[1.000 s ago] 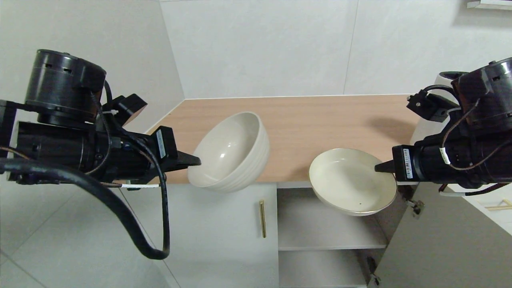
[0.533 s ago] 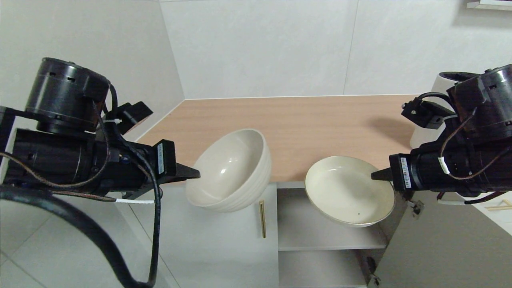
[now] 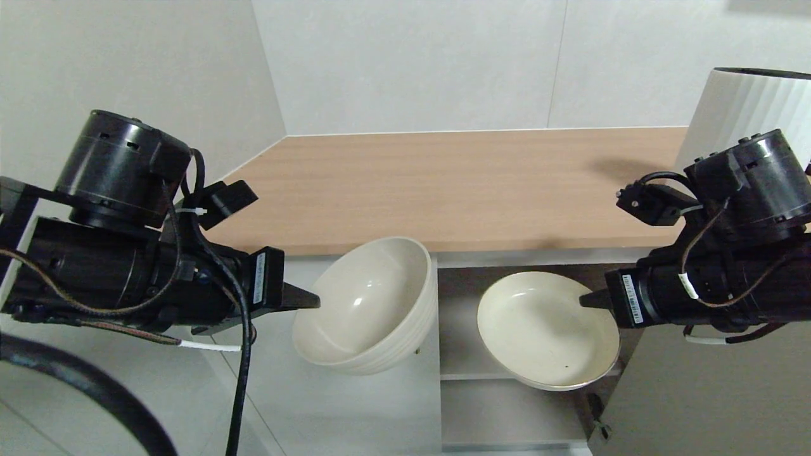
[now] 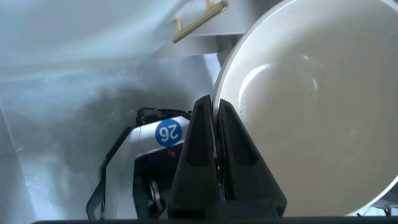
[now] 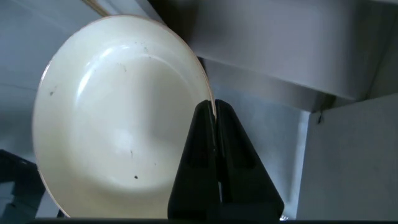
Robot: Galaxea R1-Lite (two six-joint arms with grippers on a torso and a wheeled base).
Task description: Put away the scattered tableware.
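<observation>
cream bowl (image 3: 367, 307) clamped left, plate (image 3: 545, 329) clamped right

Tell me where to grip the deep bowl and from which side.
Grip the deep bowl by its thin rim, pinching the wall inside and out. Come from the robot's left, as the left gripper does. The rounded, ribbed body gives no flat hold.

Wooden countertop (image 3: 456, 183) met pale tiled walls (image 3: 405, 63) at a corner. White cabinet (image 3: 507, 411) below, one side open on shelves. Floor (image 3: 38, 430) was pale tile.
</observation>
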